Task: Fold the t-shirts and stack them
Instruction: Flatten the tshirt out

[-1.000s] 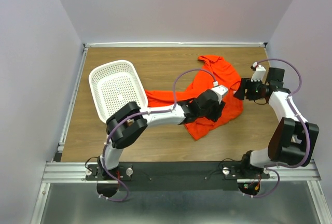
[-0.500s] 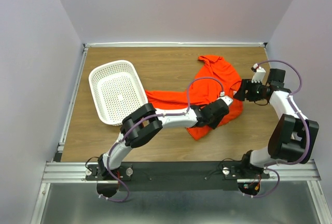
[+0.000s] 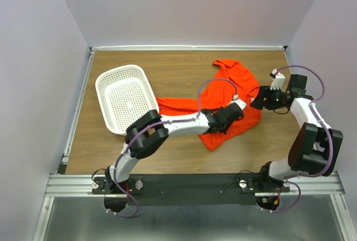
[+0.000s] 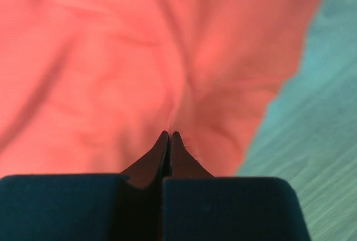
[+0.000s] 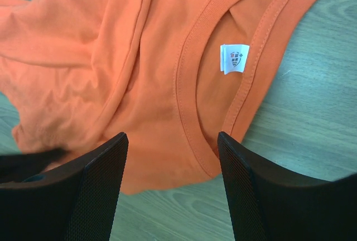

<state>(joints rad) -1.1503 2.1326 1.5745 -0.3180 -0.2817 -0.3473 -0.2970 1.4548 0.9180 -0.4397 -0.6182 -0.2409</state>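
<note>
T-shirt [image 3: 234, 76]: orange-red, crumpled and unfolded. It lies on the wood-grain surface [image 3: 167, 65] just right of the basket [image 3: 127, 99], with one end of the cloth close to the basket's rim. The collar is on the side farthest from the basket, and a small white neck label [image 5: 233, 58] shows inside it.

Left arm [image 3: 178, 124]: stretched from the basket's near side across the middle of the shirt. Left jaws together, tips clamped on a pucker of cloth beside the shirt's edge.

Right arm [image 3: 301, 112]: beyond the shirt, on the side away from the basket. Right jaws apart, held over the collar; cloth shows between the fingers [image 5: 100, 188].

Basket: white, perforated.
</note>
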